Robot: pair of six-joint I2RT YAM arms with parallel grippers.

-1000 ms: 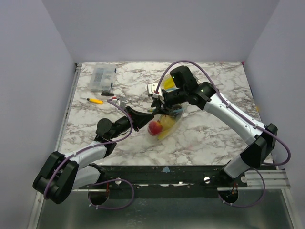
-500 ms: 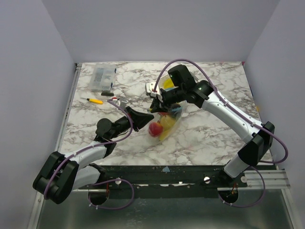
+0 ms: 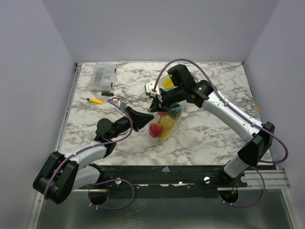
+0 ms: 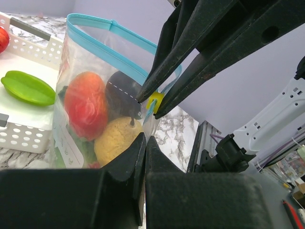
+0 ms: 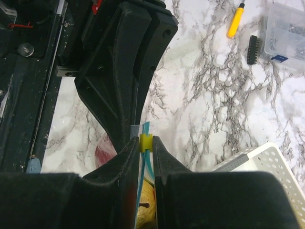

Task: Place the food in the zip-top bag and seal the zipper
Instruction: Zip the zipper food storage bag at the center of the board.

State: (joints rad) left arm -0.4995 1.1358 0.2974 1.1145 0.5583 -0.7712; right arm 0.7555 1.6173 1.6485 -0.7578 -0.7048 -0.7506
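Clamped the yellow slider of the zipper with the right gripper, at frame centre. Pinched the zip-top bag corner in the closed left gripper.

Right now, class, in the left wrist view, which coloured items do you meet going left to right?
Green piece → red fruit → dark fruit → yellow slider.

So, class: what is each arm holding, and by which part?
The left fingers pinch the zip-top bag at its corner, by the zipper end; the right fingers grip the zipper's yellow slider.
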